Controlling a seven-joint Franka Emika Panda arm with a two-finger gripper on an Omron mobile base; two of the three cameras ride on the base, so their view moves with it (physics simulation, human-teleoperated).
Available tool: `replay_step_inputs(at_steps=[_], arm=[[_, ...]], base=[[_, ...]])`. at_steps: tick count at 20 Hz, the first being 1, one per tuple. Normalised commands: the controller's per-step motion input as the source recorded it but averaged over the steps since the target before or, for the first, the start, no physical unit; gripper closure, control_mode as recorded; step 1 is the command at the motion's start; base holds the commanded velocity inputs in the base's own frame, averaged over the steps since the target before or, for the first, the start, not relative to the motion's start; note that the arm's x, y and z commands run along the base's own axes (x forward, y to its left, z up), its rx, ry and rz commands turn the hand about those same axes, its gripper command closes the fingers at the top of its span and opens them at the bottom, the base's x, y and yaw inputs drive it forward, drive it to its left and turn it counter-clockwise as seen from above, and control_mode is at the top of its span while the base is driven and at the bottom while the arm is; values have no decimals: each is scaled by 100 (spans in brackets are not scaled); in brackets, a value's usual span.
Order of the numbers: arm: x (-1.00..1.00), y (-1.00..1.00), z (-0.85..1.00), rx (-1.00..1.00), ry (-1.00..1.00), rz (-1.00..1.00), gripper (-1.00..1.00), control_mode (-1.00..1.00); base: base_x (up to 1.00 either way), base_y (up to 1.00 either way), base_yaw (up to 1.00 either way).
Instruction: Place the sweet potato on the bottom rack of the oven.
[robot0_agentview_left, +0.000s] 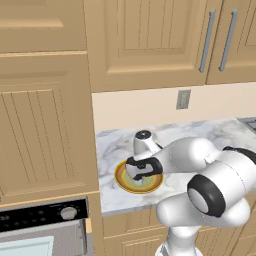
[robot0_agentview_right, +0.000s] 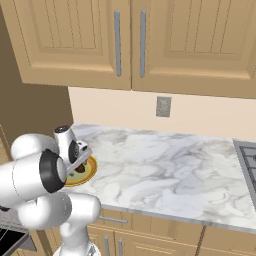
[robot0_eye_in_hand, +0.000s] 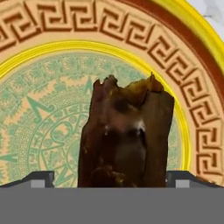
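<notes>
Your sweet potato (robot0_eye_in_hand: 127, 135) fills the middle of the hand view as a dark brown, rough-edged lump lying on the plate (robot0_eye_in_hand: 52, 131), whose green patterned centre, yellow ring and tan key-pattern border spread out around it. The two dark finger tips (robot0_eye_in_hand: 39, 179) sit low at either side of the lump, one to its left and one to its right, so the hand (robot0_eye_in_hand: 111, 181) is spread about as wide as the potato and brackets it; you cannot tell from these pictures whether the pads actually press on it. From the right base view you see a sliver of the brown potato (robot0_agentview_right: 80, 170) on the plate (robot0_agentview_right: 86, 175) just under the hand (robot0_agentview_right: 80, 161), which points down onto it. From the left base view the hand (robot0_agentview_left: 142, 172) is likewise lowered over the plate (robot0_agentview_left: 125, 182), and the potato itself is hidden behind it. The plate rests on the marble table (robot0_agentview_right: 165, 165), near its left end and close to the front edge. Behind it runs a cream wall with a grey outlet (robot0_agentview_right: 163, 106), and tan upper cabinets (robot0_agentview_right: 130, 40) with grey bar handles hang above. To the left of the table stands a tall tan cabinet (robot0_agentview_left: 45, 125), and below it is the oven (robot0_agentview_left: 45, 232), with its black control strip, round grey knob (robot0_agentview_left: 68, 213) and pale bluish window; it is well apart from the plate.
</notes>
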Motion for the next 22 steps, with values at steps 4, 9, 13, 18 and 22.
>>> replay_step_inputs(at_steps=[4, 9, 13, 18, 22], arm=[[0, 0, -19, 3, 0, 0, 100, -100], [0, 0, 0, 0, 0, 0, 100, -100], [-8, 0, 7, 0, 0, -2, 100, -100], [-41, 2, 21, 0, -2, -6, 100, -100], [-49, 3, 36, 0, -1, -8, 100, -100]], base=[[0, 0, 0], [0, 0, 0], [0, 0, 0], [0, 0, 0], [0, 0, 0]])
